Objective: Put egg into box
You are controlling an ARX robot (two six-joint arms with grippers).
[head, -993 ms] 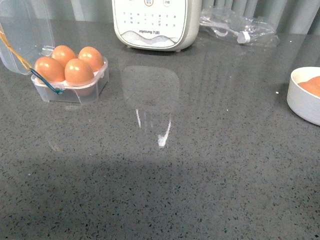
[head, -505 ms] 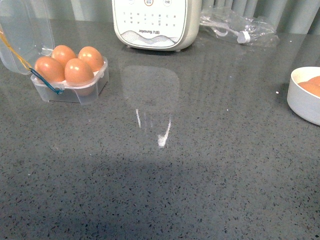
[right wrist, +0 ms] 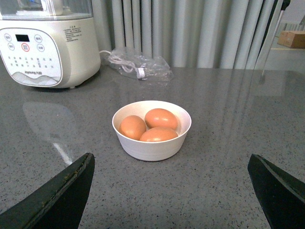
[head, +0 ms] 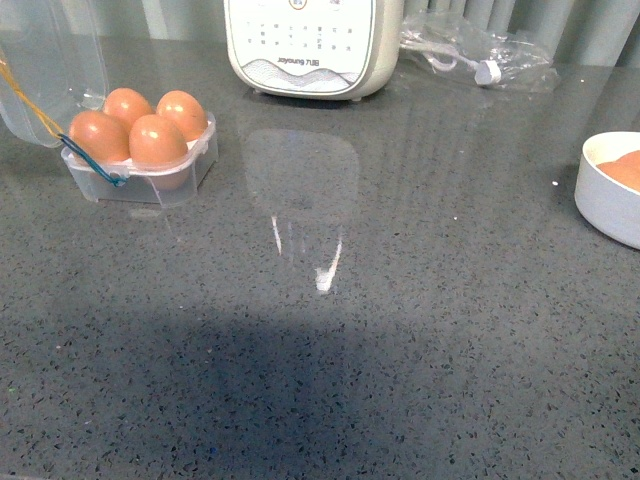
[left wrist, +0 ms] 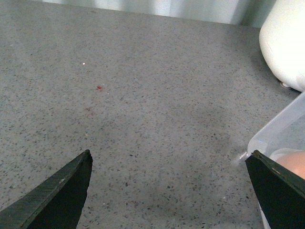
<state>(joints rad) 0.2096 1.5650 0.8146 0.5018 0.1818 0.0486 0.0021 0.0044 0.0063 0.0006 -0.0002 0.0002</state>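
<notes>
Both arms are out of the front view and nothing is held: the left gripper (left wrist: 169,161) is spread wide beside the box (head: 140,178), and the right gripper (right wrist: 170,162) gapes too. The box sits upper left of the front view, seemingly full with four eggs. The bowl (right wrist: 150,147) lies dead ahead of the right gripper, the nearer one. Its rearmost egg (right wrist: 161,118) lies sideways, its long axis running finger to finger.

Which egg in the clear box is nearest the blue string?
The leftmost egg; the blue cord curves just in front of it. None of the others sits that close.
</notes>
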